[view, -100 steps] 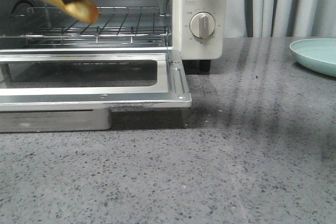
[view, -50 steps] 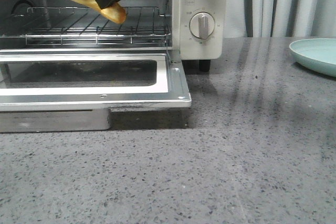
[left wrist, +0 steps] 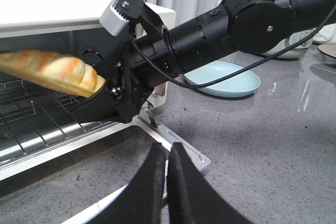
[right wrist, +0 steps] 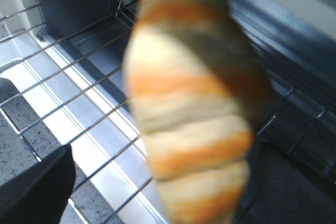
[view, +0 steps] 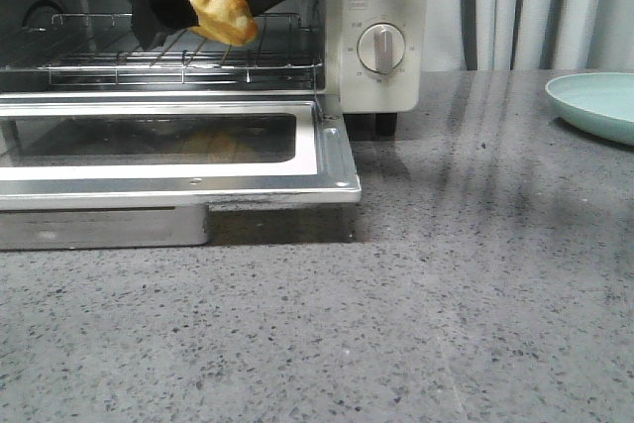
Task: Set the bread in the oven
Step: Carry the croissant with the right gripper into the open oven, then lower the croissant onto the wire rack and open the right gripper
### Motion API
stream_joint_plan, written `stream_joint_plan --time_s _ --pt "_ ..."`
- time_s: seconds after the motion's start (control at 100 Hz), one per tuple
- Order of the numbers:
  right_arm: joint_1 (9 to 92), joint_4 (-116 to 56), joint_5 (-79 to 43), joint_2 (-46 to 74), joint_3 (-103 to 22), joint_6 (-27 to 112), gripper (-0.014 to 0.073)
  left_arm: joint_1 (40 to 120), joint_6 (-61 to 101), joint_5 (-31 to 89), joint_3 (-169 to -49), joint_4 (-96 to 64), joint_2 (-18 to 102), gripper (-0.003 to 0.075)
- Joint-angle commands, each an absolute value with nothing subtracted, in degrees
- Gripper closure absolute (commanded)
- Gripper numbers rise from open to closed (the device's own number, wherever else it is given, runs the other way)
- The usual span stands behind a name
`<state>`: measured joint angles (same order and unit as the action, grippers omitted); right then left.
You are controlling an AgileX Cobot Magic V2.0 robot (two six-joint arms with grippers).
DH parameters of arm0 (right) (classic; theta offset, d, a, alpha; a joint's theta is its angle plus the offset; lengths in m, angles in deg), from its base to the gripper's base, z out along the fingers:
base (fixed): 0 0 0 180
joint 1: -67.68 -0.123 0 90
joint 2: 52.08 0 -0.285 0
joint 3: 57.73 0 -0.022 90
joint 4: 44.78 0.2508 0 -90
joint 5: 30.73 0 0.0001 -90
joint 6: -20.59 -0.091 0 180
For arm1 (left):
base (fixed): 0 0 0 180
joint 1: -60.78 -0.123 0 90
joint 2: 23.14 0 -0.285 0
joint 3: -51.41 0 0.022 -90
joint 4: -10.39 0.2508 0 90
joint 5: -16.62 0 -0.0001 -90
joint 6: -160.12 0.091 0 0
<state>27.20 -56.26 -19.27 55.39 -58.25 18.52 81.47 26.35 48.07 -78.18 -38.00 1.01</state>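
The bread (view: 220,15), a golden roll with pale stripes, hangs inside the open oven (view: 381,86) just above its wire rack (view: 248,56), not touching it. My right gripper (view: 198,7) is shut on the bread at one end. From the left wrist the bread (left wrist: 52,71) sticks out of the right gripper (left wrist: 102,95) toward the oven mouth. Close up it (right wrist: 194,114) fills the right wrist view over the rack (right wrist: 79,77). My left gripper (left wrist: 168,150) is shut and empty, held back from the lowered door (left wrist: 184,148).
The glass door (view: 198,180) lies folded down flat in front of the oven, with a metal tray (view: 99,227) under it. A pale green plate (view: 594,101) sits at the far right of the grey speckled counter. Curtains hang behind.
My right gripper has carried the bread to the right and further into the oven opening, now over the right half of the rack.
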Motion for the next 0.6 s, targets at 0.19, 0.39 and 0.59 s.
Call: stream_joint_plan --time_s 0.19,0.39,0.59 --pt "23.6 -48.2 -11.6 48.5 -59.6 18.6 0.0108 81.8 26.4 39.7 -80.4 -40.1 0.4 0.0742" --pt "16.1 -50.7 -17.1 41.9 -53.1 18.6 0.0476 81.8 26.4 34.3 -80.4 -38.7 -1.0 0.0742" --pt "14.2 -51.5 -18.7 29.9 -44.9 18.6 0.0654 81.8 26.4 34.8 -80.4 -36.6 -1.1 0.0742"
